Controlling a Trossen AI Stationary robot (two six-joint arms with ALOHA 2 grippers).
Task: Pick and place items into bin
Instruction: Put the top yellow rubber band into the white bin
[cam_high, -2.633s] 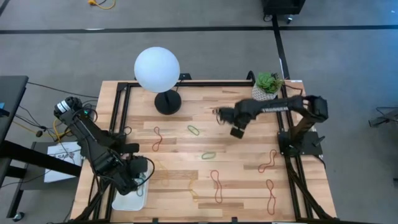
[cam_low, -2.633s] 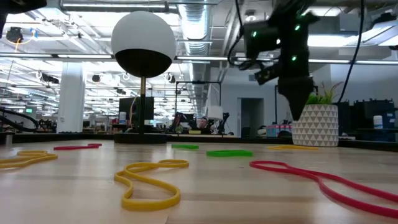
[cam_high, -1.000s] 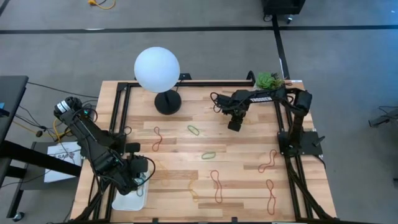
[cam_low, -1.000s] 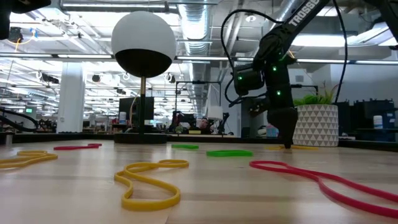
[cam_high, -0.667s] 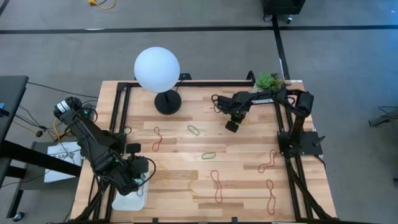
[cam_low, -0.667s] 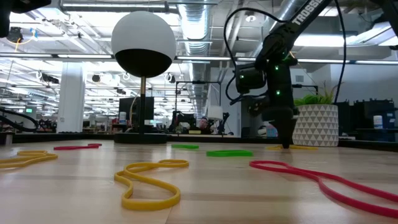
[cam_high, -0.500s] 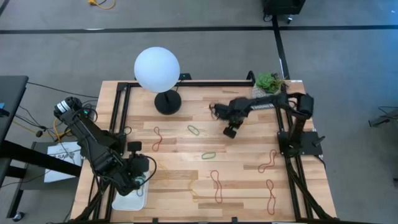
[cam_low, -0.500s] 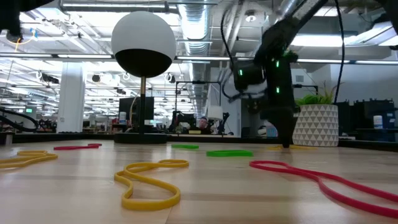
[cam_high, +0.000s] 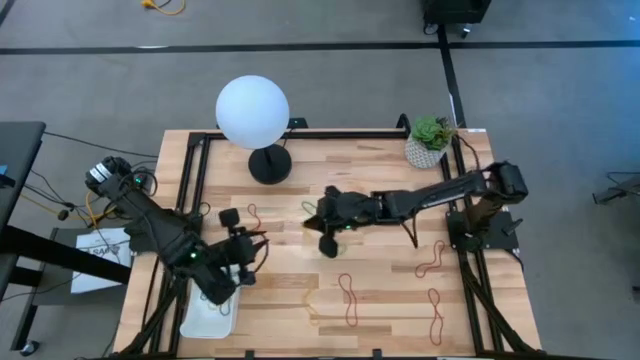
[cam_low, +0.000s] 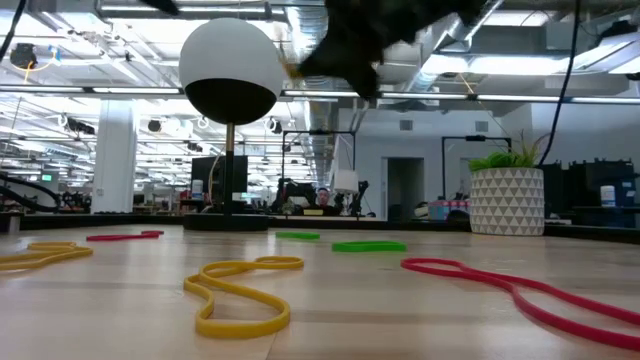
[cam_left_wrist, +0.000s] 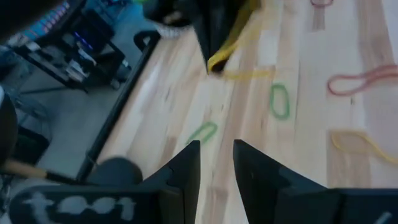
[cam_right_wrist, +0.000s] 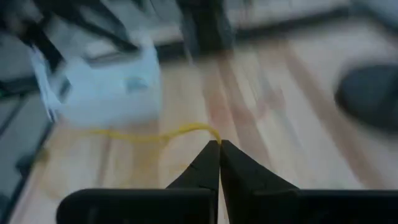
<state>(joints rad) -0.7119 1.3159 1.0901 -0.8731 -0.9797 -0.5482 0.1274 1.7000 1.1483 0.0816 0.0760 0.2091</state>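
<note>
My right hand (cam_right_wrist: 219, 144) is clenched on a yellow rubber band (cam_right_wrist: 155, 134) dangling mid-tabletop, and I worry this thin loop slips free short of the white bin (cam_high: 205, 318), beside my released left hand (cam_high: 245, 247).

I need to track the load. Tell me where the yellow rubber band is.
The yellow rubber band hangs from the right hand, shut on its end, above the table's middle in the high view, near the green rubber band.

The left arm (cam_high: 165, 238) hides part of the bin (cam_high: 203, 318).
</note>
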